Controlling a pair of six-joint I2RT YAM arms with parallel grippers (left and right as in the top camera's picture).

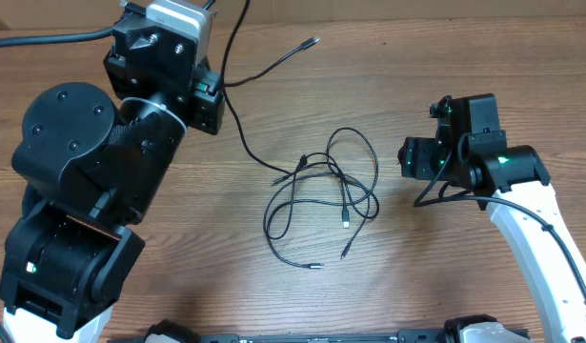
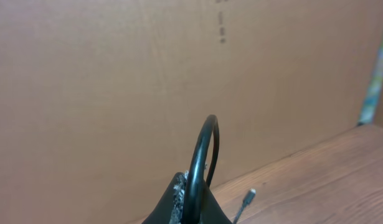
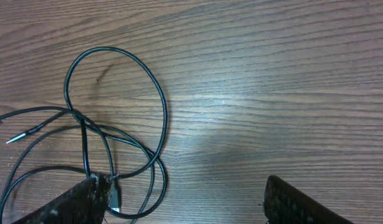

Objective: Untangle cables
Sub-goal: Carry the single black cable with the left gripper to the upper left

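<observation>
Left gripper (image 1: 214,93) jaws pinched shut on one cable (image 2: 196,162), strung out from tangle (image 1: 345,189). Right gripper (image 1: 414,157) beside tangle, jaws wide, empty. Mostly unsorted, I'd judge.

The left arm (image 1: 83,162) looms dark across the left of the overhead frame, the left end effector (image 1: 212,95) pinched tight on a cable (image 2: 203,149). At right, the white right arm (image 1: 531,224) bends in from the lower edge, the right end effector (image 1: 409,157) spread wide, pointing toward centre frame.
</observation>
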